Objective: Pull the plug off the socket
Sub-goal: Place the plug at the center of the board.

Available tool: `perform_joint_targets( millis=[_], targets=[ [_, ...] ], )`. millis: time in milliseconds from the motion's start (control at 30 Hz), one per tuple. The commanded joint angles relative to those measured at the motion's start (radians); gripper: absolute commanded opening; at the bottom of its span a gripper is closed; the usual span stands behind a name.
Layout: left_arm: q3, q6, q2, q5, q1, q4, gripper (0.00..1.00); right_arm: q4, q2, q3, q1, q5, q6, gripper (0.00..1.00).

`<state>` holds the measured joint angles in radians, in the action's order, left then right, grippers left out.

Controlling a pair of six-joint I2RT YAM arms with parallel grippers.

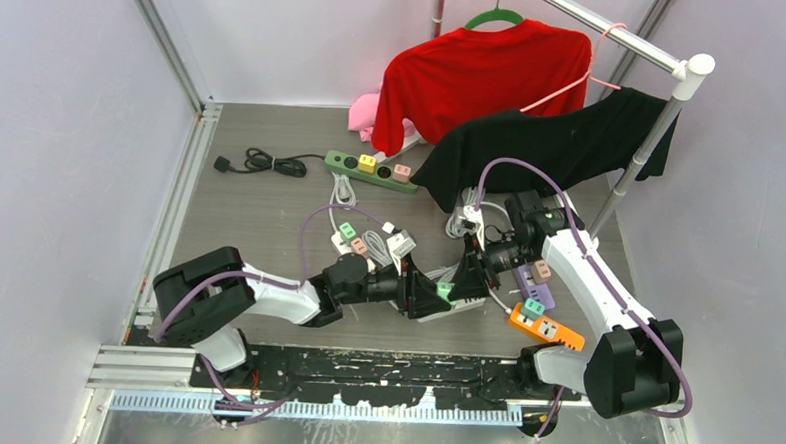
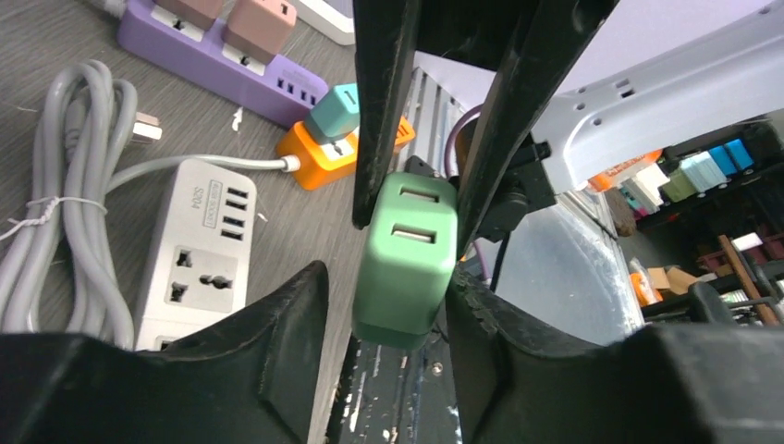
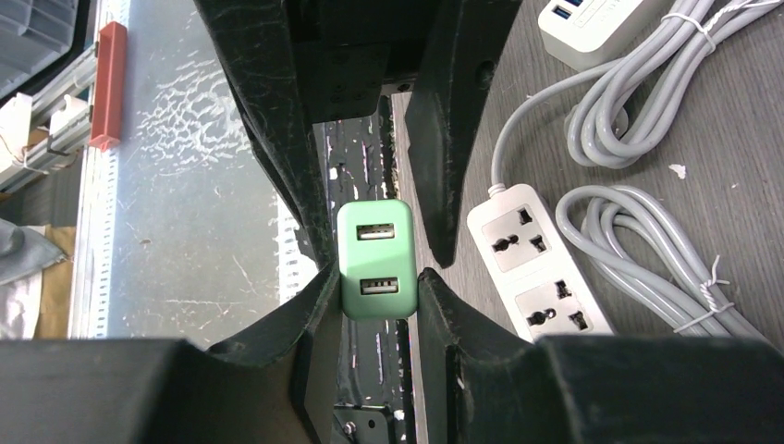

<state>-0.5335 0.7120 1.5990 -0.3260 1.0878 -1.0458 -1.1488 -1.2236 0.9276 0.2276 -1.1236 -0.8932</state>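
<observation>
**Two grippers around one green plug**

From above, the left gripper and the right gripper are seen meeting tip to tip, with the plug between them, just beside the white strip.

In the left wrist view, the plug is held off the table, apart from the strip. The left fingers are set wide around it — one is touching, while a gap is seen at the other.

In the right wrist view, the plug is pinched on both sides by the right fingers — narrow, clamped on it. The strip is seen beside it, its two visible sockets bare.
</observation>
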Motion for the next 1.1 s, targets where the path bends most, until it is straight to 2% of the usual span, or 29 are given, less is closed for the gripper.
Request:
perform_joint_targets(
  millis=[0, 33, 100, 167, 200, 233, 367, 467, 533, 667, 867, 933, 1067],
  targets=[
    [-0.036, 0.03, -0.012, -0.014, -0.005, -0.096, 0.44, -0.017, 0.022, 0.04, -0.002, -0.048, -0.024, 0.08],
    [-0.036, 0.03, -0.015, -0.017, -0.005, -0.096, 0.41, -0.017, 0.022, 0.04, -0.001, -0.048, -0.024, 0.08],
    [-0.037, 0.028, -0.014, -0.028, -0.006, -0.096, 0.24, -0.017, 0.022, 0.039, -0.001, -0.048, -0.023, 0.1],
    [-0.038, 0.025, -0.013, -0.045, -0.008, -0.098, 0.05, -0.017, 0.023, 0.04, -0.001, -0.048, -0.024, 0.16],
    [-0.036, 0.025, -0.014, -0.053, -0.01, -0.098, 0.0, -0.015, 0.024, 0.04, -0.002, -0.048, -0.024, 0.2],
    [-0.033, 0.026, -0.013, -0.057, -0.013, -0.098, 0.0, -0.015, 0.024, 0.04, -0.001, -0.046, -0.024, 0.27],
    [-0.003, 0.026, -0.03, -0.065, -0.032, -0.103, 0.0, -0.006, 0.035, 0.038, -0.001, -0.026, -0.023, 0.76],
    [0.039, 0.03, -0.059, -0.055, -0.06, -0.085, 0.0, 0.045, 0.065, 0.035, -0.001, 0.026, 0.028, 0.89],
    [0.063, 0.048, -0.093, -0.032, -0.089, 0.002, 0.0, 0.119, 0.099, 0.017, -0.004, 0.082, 0.099, 0.9],
    [0.092, 0.094, -0.215, 0.035, -0.176, 0.311, 0.0, 0.23, 0.16, -0.036, -0.007, 0.179, 0.186, 0.91],
    [0.148, 0.083, -0.529, 0.103, -0.382, 0.651, 0.0, 0.239, 0.161, -0.041, -0.011, 0.198, 0.19, 0.91],
    [0.123, 0.037, -0.65, 0.202, -0.435, 0.851, 0.0, 0.239, 0.162, -0.042, -0.01, 0.201, 0.19, 0.91],
    [0.065, 0.067, -0.829, 0.52, -0.539, 1.24, 0.0, 0.242, 0.161, -0.047, -0.011, 0.208, 0.187, 0.91]
  ],
)
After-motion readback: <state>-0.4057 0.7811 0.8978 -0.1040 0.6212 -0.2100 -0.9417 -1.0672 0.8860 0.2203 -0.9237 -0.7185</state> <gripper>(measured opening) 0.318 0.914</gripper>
